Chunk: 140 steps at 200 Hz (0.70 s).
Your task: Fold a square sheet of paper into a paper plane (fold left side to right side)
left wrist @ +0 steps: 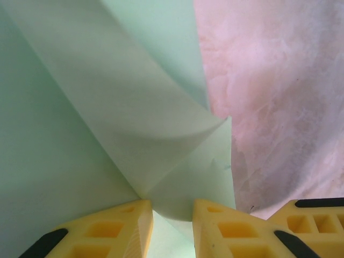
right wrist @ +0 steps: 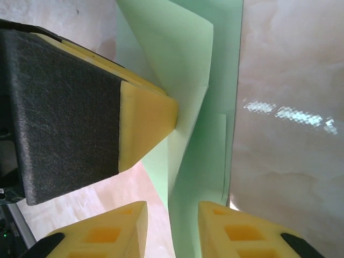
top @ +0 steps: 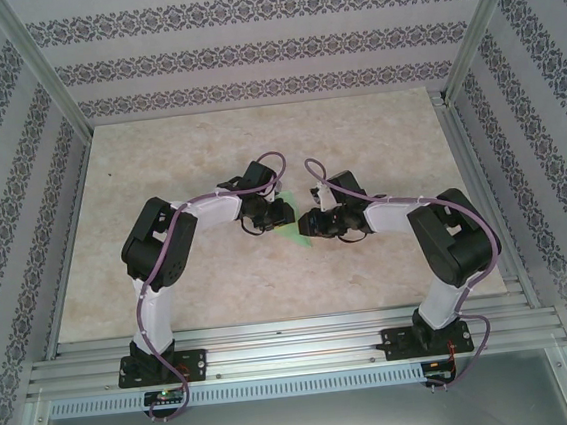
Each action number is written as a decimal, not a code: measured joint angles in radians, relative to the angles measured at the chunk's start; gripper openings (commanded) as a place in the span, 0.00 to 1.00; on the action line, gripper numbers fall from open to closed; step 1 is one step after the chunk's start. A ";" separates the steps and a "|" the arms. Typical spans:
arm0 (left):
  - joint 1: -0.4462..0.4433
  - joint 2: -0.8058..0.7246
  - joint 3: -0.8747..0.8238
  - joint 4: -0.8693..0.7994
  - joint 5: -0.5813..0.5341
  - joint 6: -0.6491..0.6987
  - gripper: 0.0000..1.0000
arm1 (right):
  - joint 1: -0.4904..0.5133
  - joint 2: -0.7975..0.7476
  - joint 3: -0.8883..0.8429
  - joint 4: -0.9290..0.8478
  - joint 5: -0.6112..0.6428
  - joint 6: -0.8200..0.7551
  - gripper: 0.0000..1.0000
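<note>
**Location.** Both arms reach inward and meet over the middle of the marble-patterned bench [top: 157, 154]. The left tool [top: 267, 217] and right tool [top: 317, 224] face each other, close together. Patterned walls [top: 248, 50] enclose the bench on three sides.

**Task item.** The sheet of paper [top: 293, 236] is pale mint green. It lies on the bench directly between and beneath the two tools, and from overhead only small slivers of it show. It is partly folded. The left wrist view shows several overlapping layers, with one flap curving up off the layer below and creases running together toward the tool's fingertips. The right wrist view shows long, narrow folded panels with straight edges running away from the camera. The outer edge lies flat on bare bench.

**Left tool.** The fingers stand apart with a narrow gap. Folded paper lies in that gap and under both tips. No clamping on the paper is evident. In the right wrist view, one left finger [right wrist: 145, 118], yellow with a black pad, has its tip touching a raised fold.

**Right tool.** The fingers likewise stand apart with a narrow gap. A strip of the paper runs through the gap. The jaws are not seen pinched on it.
</note>
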 measured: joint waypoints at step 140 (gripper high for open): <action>0.000 0.000 0.000 0.000 -0.003 0.000 0.30 | 0.018 0.035 0.001 -0.024 0.045 -0.029 0.11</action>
